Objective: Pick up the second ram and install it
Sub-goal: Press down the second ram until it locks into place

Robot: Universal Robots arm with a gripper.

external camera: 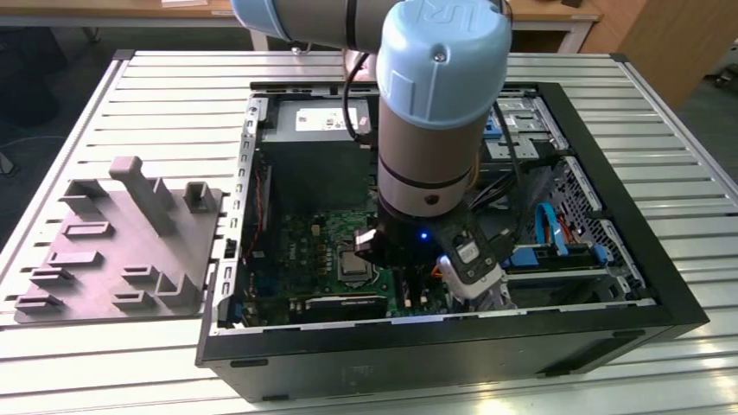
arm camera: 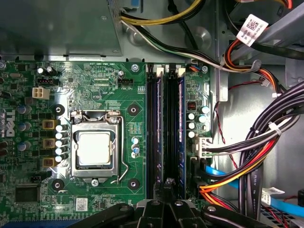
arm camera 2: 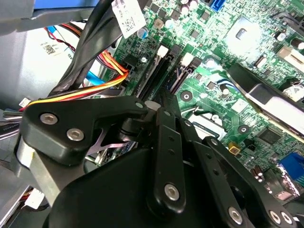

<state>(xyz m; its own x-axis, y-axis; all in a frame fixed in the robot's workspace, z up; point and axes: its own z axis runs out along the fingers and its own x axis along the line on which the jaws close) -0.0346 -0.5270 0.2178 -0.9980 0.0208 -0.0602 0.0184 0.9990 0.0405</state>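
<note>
Hovering hand (arm camera: 167, 197) | over second ram (arm camera: 181, 137) | seated in motherboard (arm camera: 95, 90)

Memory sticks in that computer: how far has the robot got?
One bluish memory stick already sits in its slot. The hand is down over the end of the neighbouring slot. Whether a second one is fully seated there, I cannot tell.

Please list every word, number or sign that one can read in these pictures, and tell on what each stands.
Blue cap on the robot arm: UR.
White tag on the cable bundle: a square code and tiny print, too small.
White sticker on the motherboard: blurred.
White lettering printed on the motherboard itself: DELL and FAN_CPU; the rest is too small.
White label on the metal box in the exterior view: blurred.
</note>
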